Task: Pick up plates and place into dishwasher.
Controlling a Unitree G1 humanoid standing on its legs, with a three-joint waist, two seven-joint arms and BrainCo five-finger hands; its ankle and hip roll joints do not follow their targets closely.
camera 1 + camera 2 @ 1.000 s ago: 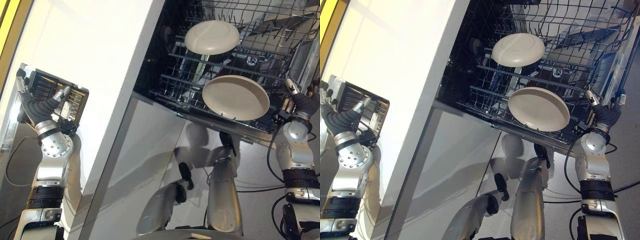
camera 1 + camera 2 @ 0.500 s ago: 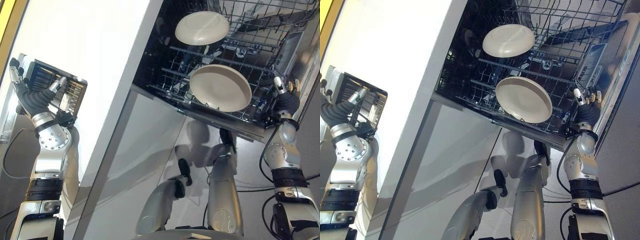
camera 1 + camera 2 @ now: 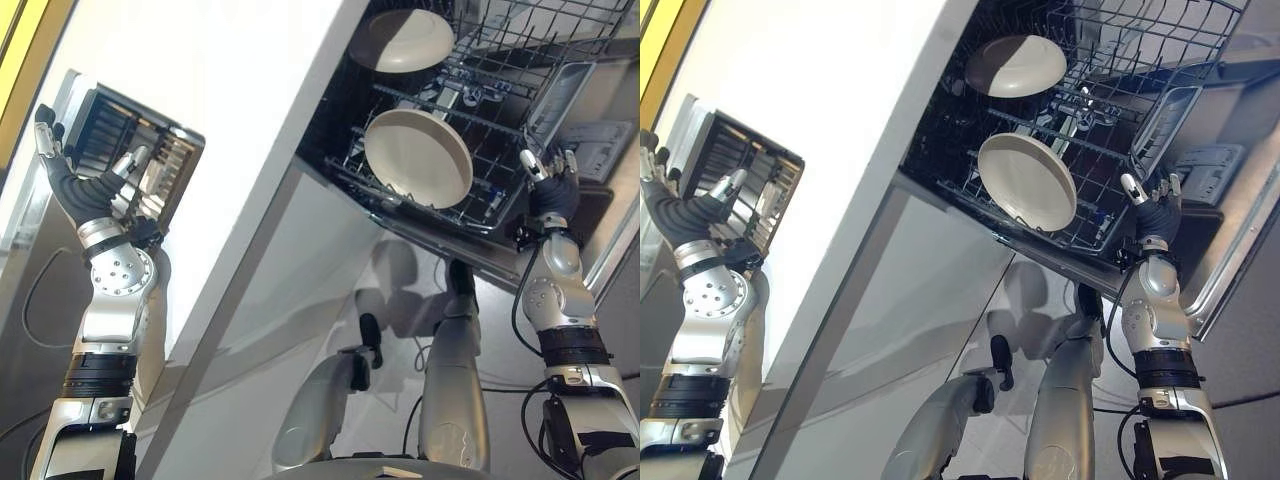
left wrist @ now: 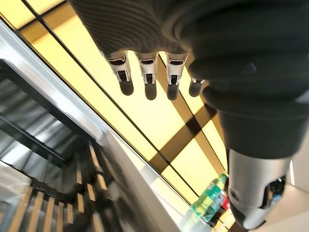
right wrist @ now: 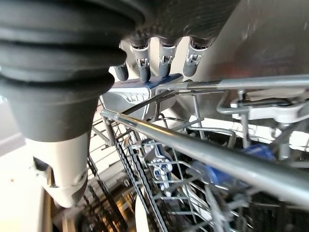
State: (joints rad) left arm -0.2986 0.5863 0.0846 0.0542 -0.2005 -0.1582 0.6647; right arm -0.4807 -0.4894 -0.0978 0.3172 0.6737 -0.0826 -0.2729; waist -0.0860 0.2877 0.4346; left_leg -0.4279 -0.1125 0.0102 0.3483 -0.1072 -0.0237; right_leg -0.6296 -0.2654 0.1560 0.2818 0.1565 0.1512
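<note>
Head views: 2 plates, round, smooth, cream, lie in the wire rack (image 3: 480,190) of the dishwasher. Plate 1 (image 3: 418,158) sits just beside the right robot hand (image 3: 549,186); plate 2 (image 3: 403,40) further in, top edge in view. Left robot hand (image 3: 75,185) is up by a slatted dark tray (image 3: 140,165), well apart from both plates, fingers spread wide, holding nothing.

L wrist: fingers (image 4: 147,72) straight, thumb apart.

R wrist: fingers (image 5: 166,60) straight, tips at a rack wire; whether they touch it is hard to tell. Plate edge (image 5: 145,215) pale, mostly hidden by wires.
</note>
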